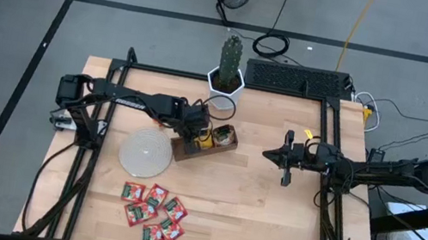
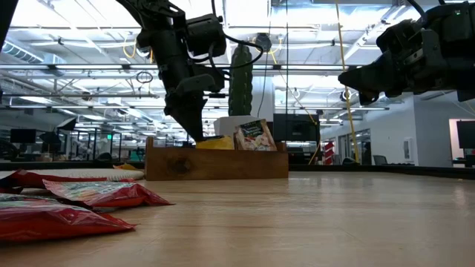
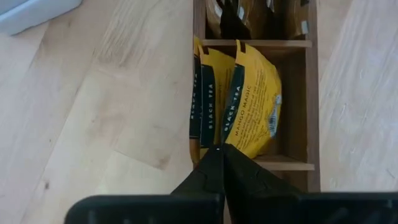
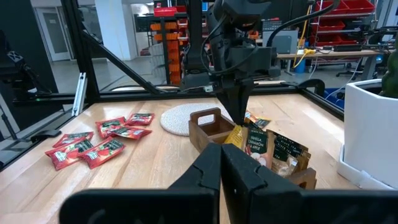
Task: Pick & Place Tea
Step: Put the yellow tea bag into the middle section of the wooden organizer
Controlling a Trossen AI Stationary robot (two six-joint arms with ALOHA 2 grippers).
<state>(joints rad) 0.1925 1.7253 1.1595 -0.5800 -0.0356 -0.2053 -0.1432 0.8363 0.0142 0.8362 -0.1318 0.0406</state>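
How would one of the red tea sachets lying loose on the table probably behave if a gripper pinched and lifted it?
The red sachets look thin and puffy in the low view, so one would probably be light and flex in a pinch. Their glossy wrap may be somewhat slippery. They overlap in a loose cluster, so lifting one might drag a neighbour.

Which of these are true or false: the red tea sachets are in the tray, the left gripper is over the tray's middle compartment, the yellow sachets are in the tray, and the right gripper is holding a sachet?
1. The red sachets are in the tray. False: they lie loose on the table, apart from it.
2. The left gripper is over the middle compartment. True.
3. The yellow sachets stand in the tray. True.
4. The right gripper holds a sachet. False: it is shut on nothing, away from the tray.
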